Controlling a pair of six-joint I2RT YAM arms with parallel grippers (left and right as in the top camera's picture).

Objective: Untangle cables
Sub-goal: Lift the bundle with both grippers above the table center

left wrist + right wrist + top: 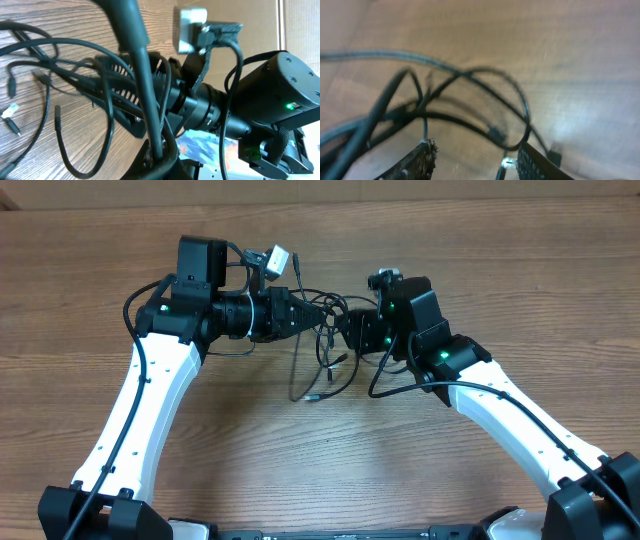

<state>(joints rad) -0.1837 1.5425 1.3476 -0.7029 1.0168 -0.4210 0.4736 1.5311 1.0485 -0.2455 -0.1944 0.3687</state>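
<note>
Thin black plug-tipped cables point(318, 355) hang bunched above mid-worktop point(480, 240) from the left end effector, tails trailing toward 6 o'clock. At their 10 o'clock the left end effector point(300, 315) is closed among strands. At 2 o'clock the right end effector point(477, 152) has its fingers apart, clamping nothing. Untangling looks barely begun.

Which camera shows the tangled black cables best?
The overhead view: it shows the whole bunch of cables sharply. The left wrist view shows only some cables and plugs, close up. The right wrist view shows just blurry cables.
</note>
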